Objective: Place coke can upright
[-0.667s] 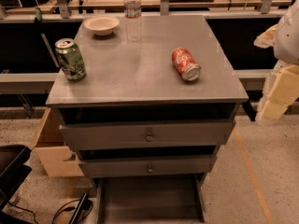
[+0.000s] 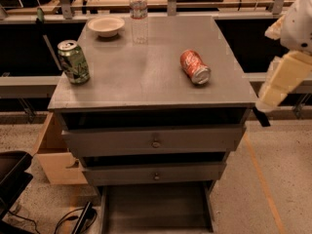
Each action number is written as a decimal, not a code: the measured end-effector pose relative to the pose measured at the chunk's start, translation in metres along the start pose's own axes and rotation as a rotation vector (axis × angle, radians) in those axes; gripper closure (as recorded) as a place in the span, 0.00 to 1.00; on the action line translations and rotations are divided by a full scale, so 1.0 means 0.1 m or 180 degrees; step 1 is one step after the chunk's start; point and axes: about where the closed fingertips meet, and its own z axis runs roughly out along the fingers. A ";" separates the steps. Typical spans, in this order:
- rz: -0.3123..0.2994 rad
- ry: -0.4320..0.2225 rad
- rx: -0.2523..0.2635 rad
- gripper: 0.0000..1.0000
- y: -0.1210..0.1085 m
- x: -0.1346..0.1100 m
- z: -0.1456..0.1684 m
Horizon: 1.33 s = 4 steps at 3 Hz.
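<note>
The coke can [image 2: 194, 66], red-orange with white lettering, lies on its side on the right part of the grey cabinet top [image 2: 146, 82], its silver end facing the front right. My gripper [image 2: 262, 112] hangs at the right edge of the view, beyond the cabinet's right side and higher than the can, on the cream-coloured arm [image 2: 287, 72]. It is well apart from the can.
A green can [image 2: 73, 61] stands upright at the front left corner. A white bowl [image 2: 106, 26] and a clear water bottle [image 2: 138, 13] stand at the back. Three drawers [image 2: 155, 141] are below the top. A cardboard box [image 2: 51, 152] sits on the floor at left.
The arm at the right edge sits a little lower and closer. The coke can has not moved.
</note>
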 end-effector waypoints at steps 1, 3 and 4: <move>0.0548 -0.0248 -0.0036 0.00 -0.55 -0.08 0.18; 0.1778 -0.0017 -0.0106 0.00 -1.39 -0.17 0.49; 0.2240 0.0210 0.0108 0.00 -1.58 -0.31 0.43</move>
